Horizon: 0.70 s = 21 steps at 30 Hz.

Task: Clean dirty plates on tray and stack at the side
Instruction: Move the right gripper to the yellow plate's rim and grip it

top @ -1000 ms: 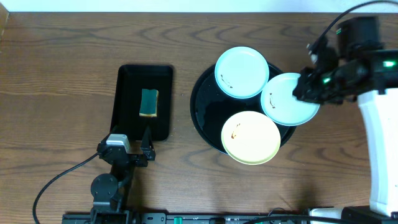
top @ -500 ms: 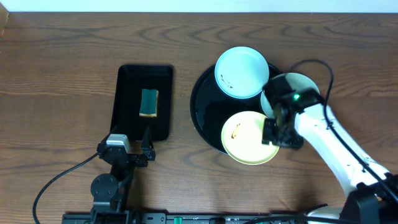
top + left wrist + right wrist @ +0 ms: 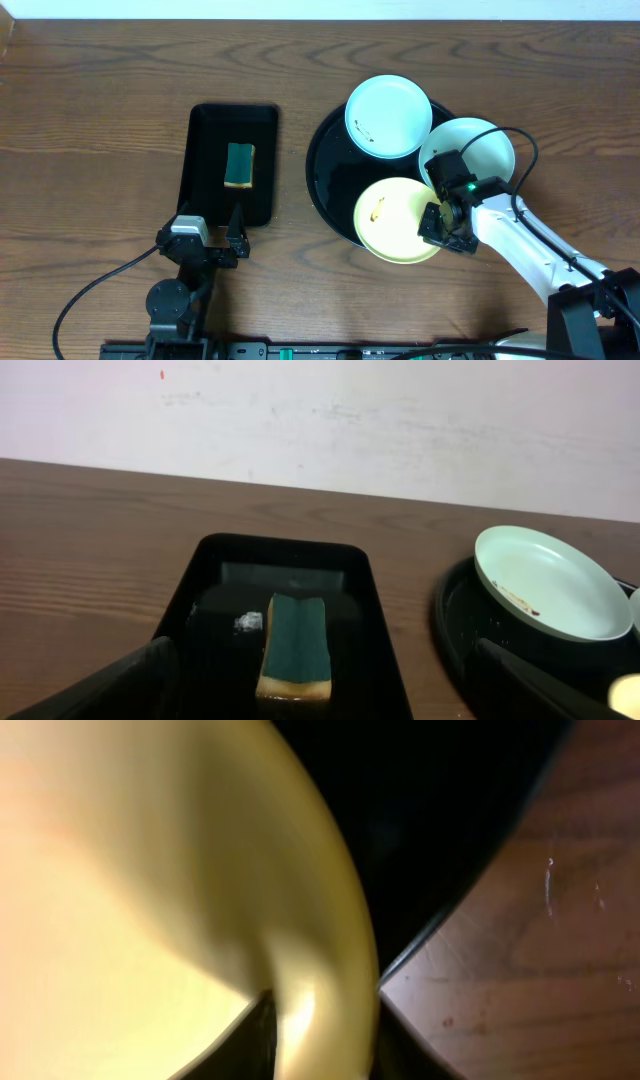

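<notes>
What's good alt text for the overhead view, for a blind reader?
The right end effector is closing on the rim of the yellow plate on the round black tray, beside two mint-white plates. A green sponge lies in a rectangular tray at left.

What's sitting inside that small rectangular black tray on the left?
A sponge, green on top and yellowish below, lies in the small tray, with a white speck beside it. Whatever is under the sponge is covered.

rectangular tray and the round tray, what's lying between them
Nothing; only bare wooden table separates the rectangular tray from the round tray, clearest in the overhead view.
</notes>
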Each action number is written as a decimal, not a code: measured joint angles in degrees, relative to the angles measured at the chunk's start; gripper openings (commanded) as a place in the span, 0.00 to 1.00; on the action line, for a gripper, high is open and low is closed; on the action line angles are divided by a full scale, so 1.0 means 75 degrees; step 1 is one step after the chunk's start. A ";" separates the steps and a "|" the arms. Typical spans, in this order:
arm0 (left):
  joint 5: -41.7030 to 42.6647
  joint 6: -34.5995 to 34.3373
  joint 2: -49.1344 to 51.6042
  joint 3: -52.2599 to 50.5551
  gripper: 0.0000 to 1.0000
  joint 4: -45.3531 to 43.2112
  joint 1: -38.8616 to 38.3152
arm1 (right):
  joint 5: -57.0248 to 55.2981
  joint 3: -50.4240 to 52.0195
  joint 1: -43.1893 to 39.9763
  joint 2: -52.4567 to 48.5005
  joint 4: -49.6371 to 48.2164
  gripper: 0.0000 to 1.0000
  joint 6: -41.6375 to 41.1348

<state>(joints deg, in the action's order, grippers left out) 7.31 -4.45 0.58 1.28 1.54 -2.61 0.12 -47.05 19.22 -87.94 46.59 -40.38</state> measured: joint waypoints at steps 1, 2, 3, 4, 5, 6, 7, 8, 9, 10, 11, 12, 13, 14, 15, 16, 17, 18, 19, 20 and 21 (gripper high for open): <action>0.0003 0.0000 0.0000 0.0000 0.91 0.0000 0.0000 | 0.0017 0.0009 0.0000 0.0003 -0.0128 0.01 -0.0026; 0.0003 0.0000 0.0000 0.0000 0.91 0.0003 0.0000 | 0.0009 0.0012 0.0000 0.0006 -0.0236 0.01 -0.0087; 0.0000 0.0000 0.0000 0.0000 0.91 0.0000 0.0000 | 0.0058 0.0015 0.0000 0.0003 -0.0341 0.01 -0.0093; 0.0003 0.0000 0.0000 0.0000 0.91 0.0003 0.0000 | 0.0067 0.0000 0.0000 0.0012 -0.0396 0.01 -0.0119; 0.0003 -0.0003 0.0000 0.0000 0.91 0.0003 0.0000 | 0.0070 -0.0020 0.0000 0.0015 -0.0382 0.01 -0.0119; 0.0003 0.0000 0.0000 0.0000 0.91 0.0003 0.0000 | 0.0070 -0.0032 0.0000 0.0015 -0.0370 0.01 -0.0108; 0.0003 0.0000 0.0000 0.0000 0.91 0.0003 0.0000 | 0.0064 -0.0067 0.0000 0.0015 -0.0335 0.01 -0.0076; 0.0003 0.0000 0.0000 0.0000 0.91 0.0000 0.0000 | 0.0047 -0.0117 0.0000 0.0015 -0.0283 0.01 -0.0020; 0.0003 0.0000 0.0000 0.0000 0.91 0.0003 0.0000 | 0.0000 -0.0189 0.0000 0.0015 -0.0239 0.01 0.0047; 0.0003 0.0000 0.0000 0.0000 0.91 0.0003 0.0000 | -0.0099 -0.0318 0.0000 0.0015 -0.0219 0.01 0.0166; 0.0003 0.0000 0.0000 0.0000 0.91 0.0003 0.0000 | -0.0184 -0.0411 0.0000 0.0015 -0.0227 0.01 0.0277; 0.0003 0.0000 0.0000 0.0000 0.91 0.0000 0.0000 | -0.0286 -0.0542 0.0000 0.0015 -0.0277 0.01 0.0472; 0.0003 0.0000 0.0000 0.0000 0.91 0.0003 0.0000 | -0.0399 -0.0697 0.0000 0.0015 -0.0420 0.01 0.0723; 0.0003 0.0000 0.0000 0.0000 0.91 0.0003 0.0000 | -0.0475 -0.0793 0.0000 0.0015 -0.0574 0.01 0.0944; 0.0003 0.0000 0.0000 0.0000 0.91 0.0000 0.0000 | -0.0542 -0.0892 0.0000 0.0015 -0.0749 0.01 0.1192; 0.0003 0.0000 0.0000 0.0000 0.91 0.0003 0.0000 | -0.0597 -0.0953 0.0000 0.0015 -0.0868 0.01 0.1367; 0.0003 -0.0003 0.0000 0.0000 0.91 0.0003 0.0000 | -0.0627 -0.0968 0.0000 0.0015 -0.0901 0.01 0.1466; 0.0003 0.0000 0.0000 0.0000 0.91 0.0003 0.0000 | -0.0627 -0.0965 0.0003 0.0015 -0.0898 0.01 0.1536; 0.0003 0.0000 0.0000 0.0000 0.91 0.0003 0.0000 | -0.0632 -0.0956 0.0003 0.0015 -0.0898 0.01 0.1600; 0.0003 0.0000 0.0000 0.0000 0.91 0.0000 0.0000 | -0.0641 -0.0933 0.0003 0.0015 -0.0930 0.01 0.1655; 0.0003 0.0000 0.0000 0.0000 0.91 0.0000 0.0000 | -0.0653 -0.0883 0.0003 0.0015 -0.0997 0.01 0.1702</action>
<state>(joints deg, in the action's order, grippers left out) 7.33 -4.45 0.58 1.28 1.54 -2.61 -4.78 -53.67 19.25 -87.83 39.11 -27.62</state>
